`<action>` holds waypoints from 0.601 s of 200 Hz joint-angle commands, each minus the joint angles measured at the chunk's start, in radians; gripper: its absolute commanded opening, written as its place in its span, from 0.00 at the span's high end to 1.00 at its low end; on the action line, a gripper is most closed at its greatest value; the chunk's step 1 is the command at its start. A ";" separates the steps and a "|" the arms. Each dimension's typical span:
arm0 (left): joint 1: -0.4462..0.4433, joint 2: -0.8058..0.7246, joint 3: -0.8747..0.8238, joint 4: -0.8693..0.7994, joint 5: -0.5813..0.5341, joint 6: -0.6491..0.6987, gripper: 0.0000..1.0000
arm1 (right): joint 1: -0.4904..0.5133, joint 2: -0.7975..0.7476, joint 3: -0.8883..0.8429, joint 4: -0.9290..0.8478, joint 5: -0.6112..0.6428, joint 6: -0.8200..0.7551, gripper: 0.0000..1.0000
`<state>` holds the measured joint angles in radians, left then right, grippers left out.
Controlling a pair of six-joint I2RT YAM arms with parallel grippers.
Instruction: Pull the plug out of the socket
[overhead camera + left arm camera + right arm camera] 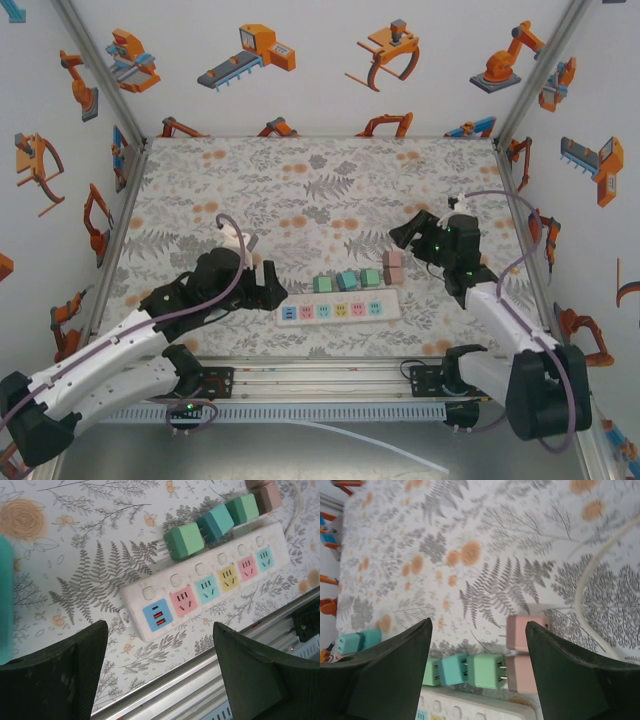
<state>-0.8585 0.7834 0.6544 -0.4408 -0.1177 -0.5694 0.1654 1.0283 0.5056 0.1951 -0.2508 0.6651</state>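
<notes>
1. Floral-print surface [300,190], boxed in by walls [300,60] covered with robot cartoons, carries a white power strip [340,311] close to the near edge; an arm reaches in from each side of it.
2. Sockets [182,601] along the strip look empty in the left wrist view; pink, teal, yellow, pink and teal faces sit beside a blue USB block [158,616], none with a body seated in it.
3. Row of plugs [347,280] lies on the surface just behind the strip; the mint-green plug [184,541] and teal plug [215,522] lie on their sides with bare prongs showing, so they are out; pink plugs [527,632] end the row, beside a pale cable [580,587].
4. Left end effector [158,630] hovers near the strip's USB end, fingers spread wide and holding nothing; right end effector [478,625] hangs by the pink end of the row, likewise wide and empty.
5. Judged from this, the pulling itself looks finished and the plug released; what remains is probably another grasp.
6. Next move calls for moving the left arm to its next grasp without brushing the loose plugs or nudging the strip; were any plug seated out of sight, one end effector would have to pin the strip while the other closes on the plug body and pulls straight along the prongs.
</notes>
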 commanded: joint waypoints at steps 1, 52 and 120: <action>0.039 0.013 0.086 -0.129 -0.077 0.008 0.21 | 0.049 -0.073 0.057 -0.049 -0.042 -0.096 0.32; 0.299 0.157 0.268 -0.283 -0.080 0.179 0.19 | 0.265 -0.060 0.192 -0.096 -0.055 -0.227 0.31; 0.697 0.243 0.208 -0.196 -0.020 0.137 0.12 | 0.318 -0.019 0.215 -0.101 -0.085 -0.249 0.31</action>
<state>-0.3298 1.0855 0.9218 -0.6796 -0.2558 -0.3985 0.4755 1.0096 0.7010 0.1081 -0.3252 0.4484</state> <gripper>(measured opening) 0.878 0.687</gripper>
